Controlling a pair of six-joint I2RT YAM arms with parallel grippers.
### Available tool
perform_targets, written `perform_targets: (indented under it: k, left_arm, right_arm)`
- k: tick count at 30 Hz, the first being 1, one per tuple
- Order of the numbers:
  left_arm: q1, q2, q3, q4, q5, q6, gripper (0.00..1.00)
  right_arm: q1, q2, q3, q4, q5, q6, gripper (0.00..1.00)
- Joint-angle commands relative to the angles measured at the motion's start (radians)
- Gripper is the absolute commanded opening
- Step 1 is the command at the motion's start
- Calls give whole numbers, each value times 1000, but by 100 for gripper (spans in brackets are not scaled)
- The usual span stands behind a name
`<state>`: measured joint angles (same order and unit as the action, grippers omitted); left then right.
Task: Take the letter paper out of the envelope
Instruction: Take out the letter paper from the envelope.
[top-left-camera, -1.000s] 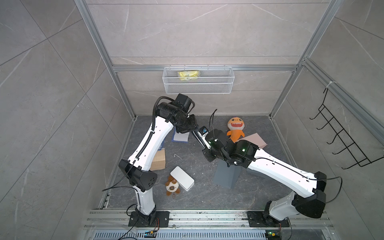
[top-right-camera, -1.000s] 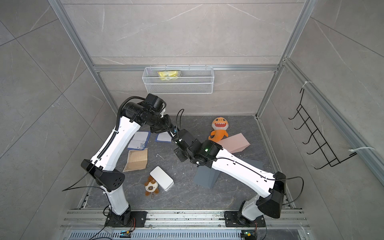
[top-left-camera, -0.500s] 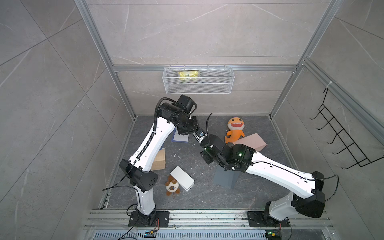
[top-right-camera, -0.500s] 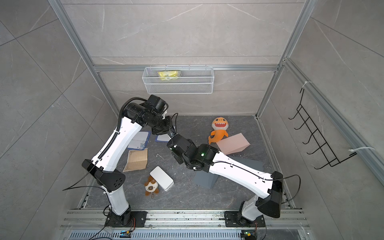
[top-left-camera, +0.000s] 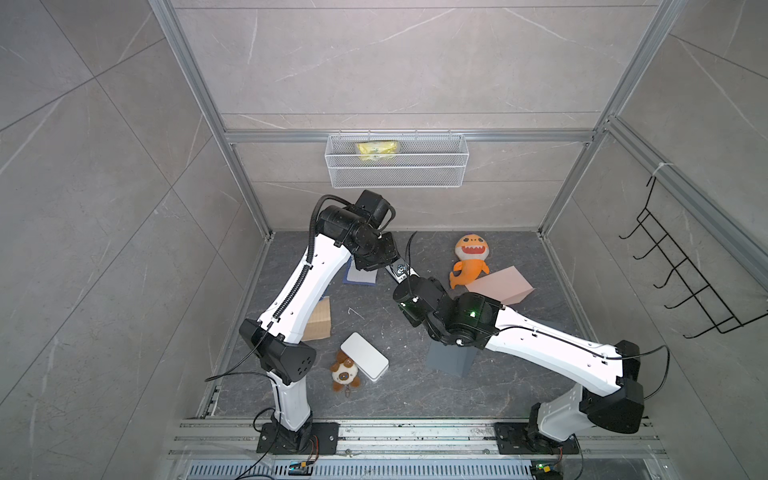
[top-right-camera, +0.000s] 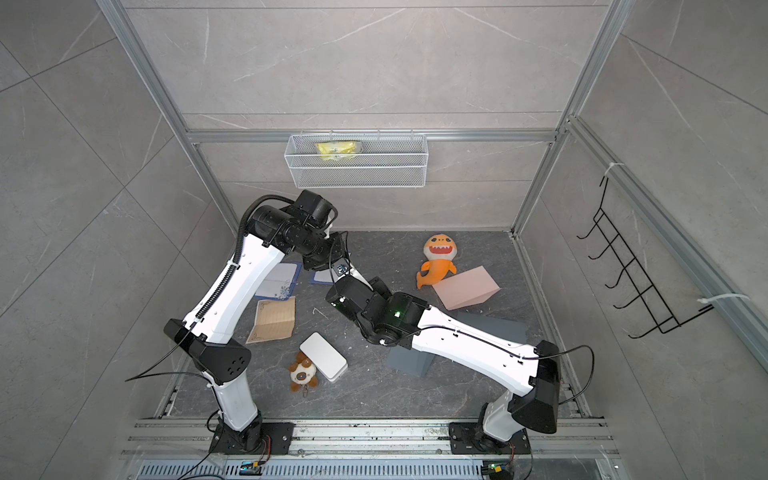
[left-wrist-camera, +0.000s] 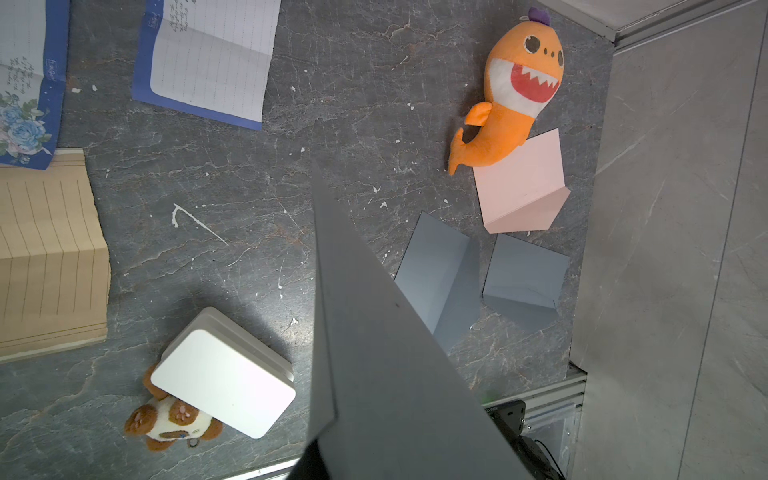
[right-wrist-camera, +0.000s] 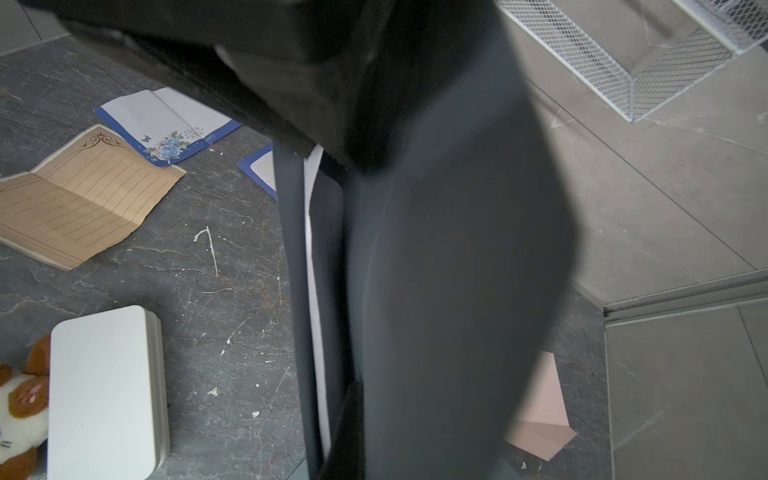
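Both grippers meet in the air over the back middle of the floor. A dark grey envelope (right-wrist-camera: 436, 291) hangs between them and fills the middle of both wrist views. My right gripper (top-left-camera: 400, 271) is shut on one end of it. My left gripper (top-left-camera: 384, 261) is part open around the envelope (left-wrist-camera: 374, 353) from the other side, and its black body (right-wrist-camera: 291, 62) shows in the right wrist view. A thin white edge of the letter paper (right-wrist-camera: 312, 249) shows inside the envelope's open side. In both top views the envelope is hidden by the arms.
On the floor lie two blue-bordered letter sheets (left-wrist-camera: 208, 58), a tan lined sheet (left-wrist-camera: 45, 257), a white box (left-wrist-camera: 224, 382) on a small plush dog (left-wrist-camera: 166, 419), an orange shark plush (left-wrist-camera: 511, 95), a pink envelope (left-wrist-camera: 519, 183) and two grey envelopes (left-wrist-camera: 436, 274). A wire basket (top-left-camera: 395, 166) hangs on the back wall.
The right arm's wrist and elbow have shifted a little left, closer to the left gripper. The right wrist has turned slightly. The right grip holds.
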<state>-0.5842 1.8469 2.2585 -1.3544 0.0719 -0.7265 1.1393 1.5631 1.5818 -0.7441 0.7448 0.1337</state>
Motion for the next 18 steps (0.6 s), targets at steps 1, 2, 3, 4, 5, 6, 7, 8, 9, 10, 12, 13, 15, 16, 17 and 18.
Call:
perform_targets:
  k: [1,2,3,4,5,6,7,8,9,10,12,13,15,16,17,18]
  left_arm:
    - [5,11,6,-41,-74,-26,25]
    - [5,9,6,-39,-80,-30,24]
    - [5,7,6,-36,-87,-34,24]
    - [5,6,5,-33,-87,-35,24]
    - [6,4,1,-31,-86,-38,22]
    - [5,5,-1,-30,-82,-39,20]
    - [6,4,-2,-28,-80,-40,18]
    - [6,2,-5,-25,-76,-42,14]
    - [5,2,-8,-23,-76,-42,11]
    - [5,0,-8,-21,-76,-42,9]
    - [5,0,-5,-21,-75,-40,4]
    - [5,-1,-4,-20,-75,-39,2]
    - [6,0,4,-20,-73,-39,0]
    - [5,0,8,-22,-72,-37,0]
    - [4,0,12,-22,-73,-37,0]
    - [5,0,17,-22,-74,-36,0]
  right_arm:
    - [48,3,32,116,125,-16,0]
    - [57,6,27,125,136,-19,0]
    - [63,6,21,132,141,-22,0]
    - [64,5,16,138,145,-22,0]
    - [67,6,12,142,148,-22,0]
    - [68,7,12,143,149,-23,0]
    - [69,6,12,144,149,-22,0]
    - [69,7,12,147,149,-23,0]
    - [69,9,13,147,152,-23,0]
    - [69,10,14,149,153,-23,0]
    - [69,14,18,147,151,-24,0]
    - [69,17,17,145,150,-22,0]
    - [67,14,14,143,147,-16,0]
    - [64,14,12,142,143,-12,0]
    - [61,14,13,136,135,-7,0]
    - [56,14,12,129,122,1,0]
